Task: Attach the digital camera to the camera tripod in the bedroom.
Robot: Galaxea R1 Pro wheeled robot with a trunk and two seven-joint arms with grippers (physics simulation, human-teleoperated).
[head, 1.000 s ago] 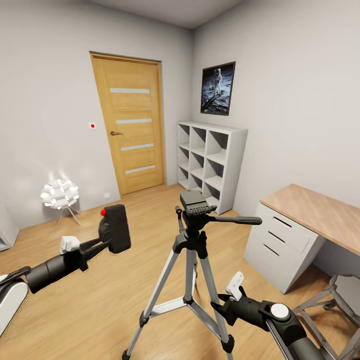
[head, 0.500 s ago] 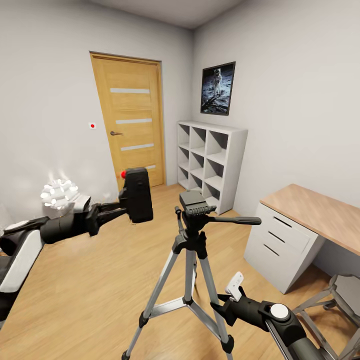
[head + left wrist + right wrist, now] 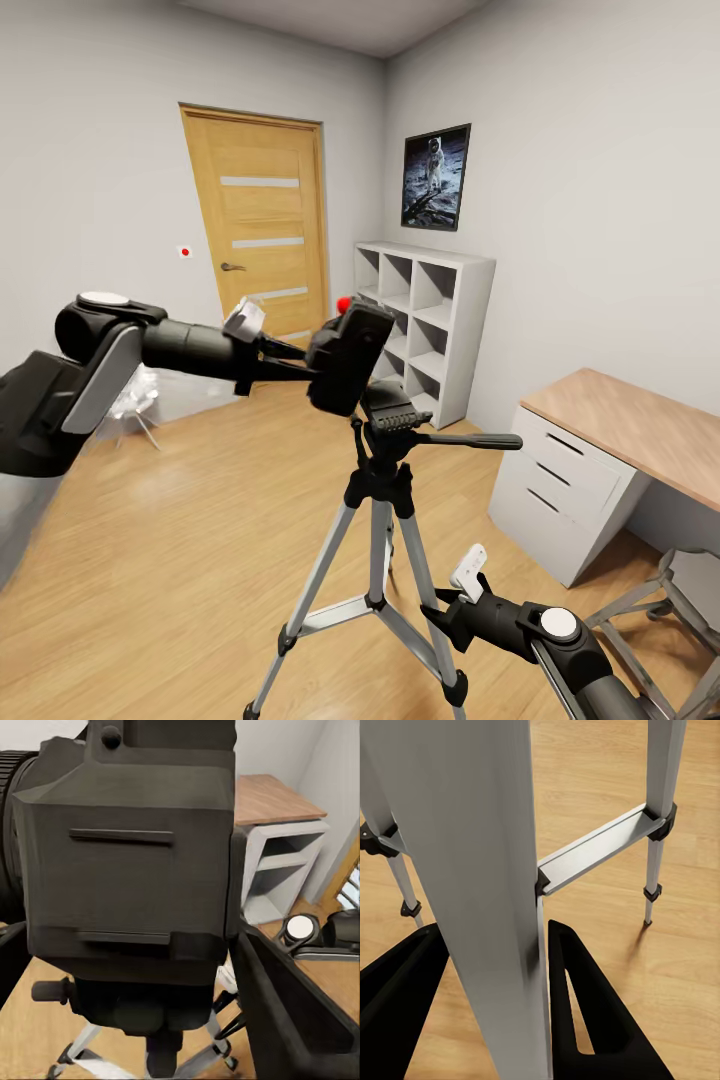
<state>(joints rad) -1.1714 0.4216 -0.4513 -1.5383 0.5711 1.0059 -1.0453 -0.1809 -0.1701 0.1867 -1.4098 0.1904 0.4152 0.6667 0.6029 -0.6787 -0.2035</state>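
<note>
The black digital camera [image 3: 348, 358], its red button [image 3: 344, 303] on top, hangs tilted just above and left of the camera tripod's black head [image 3: 388, 405]. My left gripper [image 3: 318, 366] is shut on it from the left. In the left wrist view the camera body [image 3: 127, 847] looms large, with the tripod head [image 3: 127, 1009] right beneath it and a finger [image 3: 292, 1012] on each side. The camera tripod [image 3: 382, 520] stands on the wood floor, pan handle [image 3: 475, 440] pointing right. My right gripper [image 3: 440, 612] sits low at a silver leg [image 3: 495, 870], its fingers pressed on either side.
A wooden door [image 3: 262, 250] is in the far wall. A white cube shelf [image 3: 425, 325] stands under a framed poster [image 3: 436, 177]. At right are a wood-topped desk [image 3: 630, 420] with drawers and a grey chair [image 3: 690, 590]. Open floor lies left of the tripod.
My left arm has swung the camera up and to the right, from low at the left to just beside the tripod head. The right arm and tripod have stayed still.
</note>
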